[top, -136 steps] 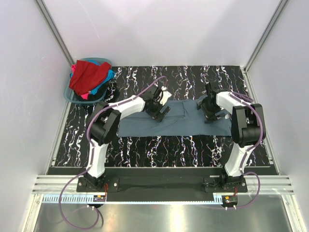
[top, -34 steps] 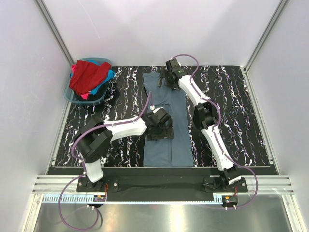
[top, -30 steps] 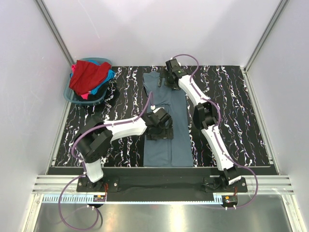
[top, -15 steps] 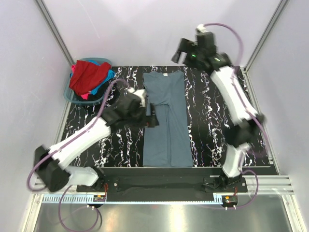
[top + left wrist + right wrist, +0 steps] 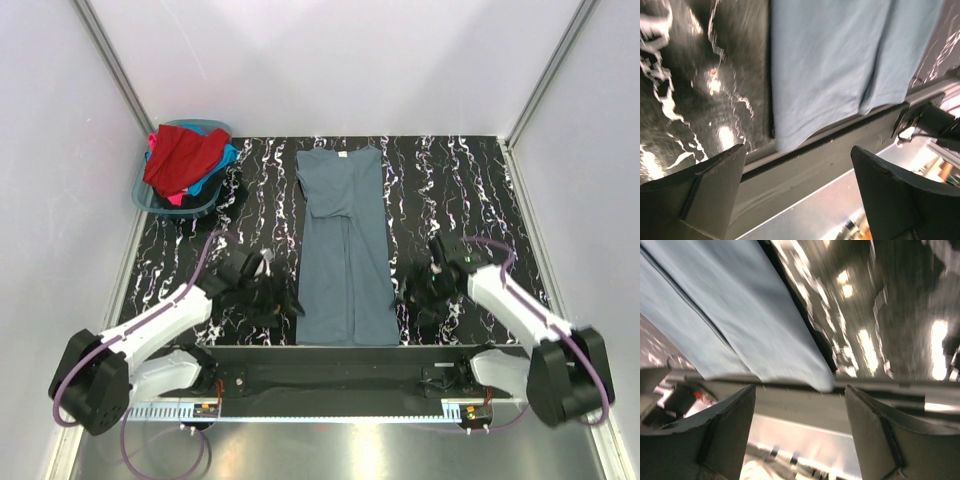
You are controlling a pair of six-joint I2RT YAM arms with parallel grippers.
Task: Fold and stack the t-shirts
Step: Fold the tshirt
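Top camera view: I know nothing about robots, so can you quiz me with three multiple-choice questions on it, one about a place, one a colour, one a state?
1. Where on the table is the basket?
A. far left corner
B. near right corner
C. dead centre

2. What colour is the top shirt in that basket?
A. green
B. red
C. yellow

3. How do the left gripper and right gripper stand by the grey-blue shirt?
A. both clamped on it
B. only the left holds it
C. both open, empty

Answers:
1 A, it sits in the far left corner.
2 B, red cloth lies uppermost.
3 C, both wrist views show spread fingers with nothing between.
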